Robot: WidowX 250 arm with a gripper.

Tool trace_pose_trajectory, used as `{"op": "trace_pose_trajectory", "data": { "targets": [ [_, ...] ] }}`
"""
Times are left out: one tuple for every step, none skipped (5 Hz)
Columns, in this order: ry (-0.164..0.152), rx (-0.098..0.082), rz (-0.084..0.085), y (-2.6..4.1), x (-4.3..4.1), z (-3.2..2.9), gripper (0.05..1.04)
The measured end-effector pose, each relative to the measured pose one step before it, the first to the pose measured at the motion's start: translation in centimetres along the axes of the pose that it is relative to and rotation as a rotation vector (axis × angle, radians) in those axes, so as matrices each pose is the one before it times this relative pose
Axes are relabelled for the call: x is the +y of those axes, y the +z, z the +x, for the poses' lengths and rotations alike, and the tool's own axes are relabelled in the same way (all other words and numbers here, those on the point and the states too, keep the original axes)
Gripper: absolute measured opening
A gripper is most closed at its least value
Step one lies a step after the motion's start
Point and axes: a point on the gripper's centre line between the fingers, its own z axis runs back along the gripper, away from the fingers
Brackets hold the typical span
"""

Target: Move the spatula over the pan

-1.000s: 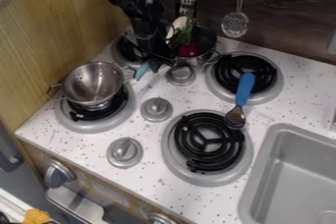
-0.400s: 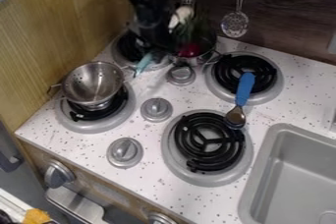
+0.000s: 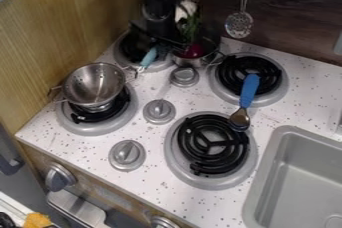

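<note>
One teal-handled utensil [image 3: 148,57] at fingers of gripper [image 3: 161,45], whether pinched I can't tell; both higher than before.

The bench [image 3: 170,199] is white with dark speckles. Yellow-brown wood grain marks the side panel [image 3: 60,22] at ten o'clock; streaky dark brown, the back wall [image 3: 294,14] at two. The spoon handle [image 3: 250,88] at three is blue, the stubby handle [image 3: 149,57] at eleven pale teal, the sink [image 3: 304,172] at four grey.

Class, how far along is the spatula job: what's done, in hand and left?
Done: the gripper is at the teal-handled utensil, apparently the spatula. In hand: I can't tell if it's gripped. Left: probably the placing, since the handle shows between colander and pot, over neither.
</note>
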Motion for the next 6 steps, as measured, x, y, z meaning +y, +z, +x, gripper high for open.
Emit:
{"op": "trace_pose_trajectory", "data": {
  "targets": [
    [0.0563, 0.0246, 0.0093, 0.977, -0.241, -0.135, 0.28],
    [0.1125, 0.0414, 0.019, 0.911, 0.056, -0.937, 0.28],
    [0.1104, 0.0399, 0.0673, 1.035, -0.683, -2.041, 0.28],
    [0.1058, 0.0033, 0.0722, 0.907, 0.246, -1.892, 0.28],
    [0.0576, 0.0463, 0.0223, 0.966, 0.551, -1.171, 0.28],
    [-0.0047, 0.0486, -0.0151, 0.152, 1.477, -0.588, 0.28]
  ]
}}
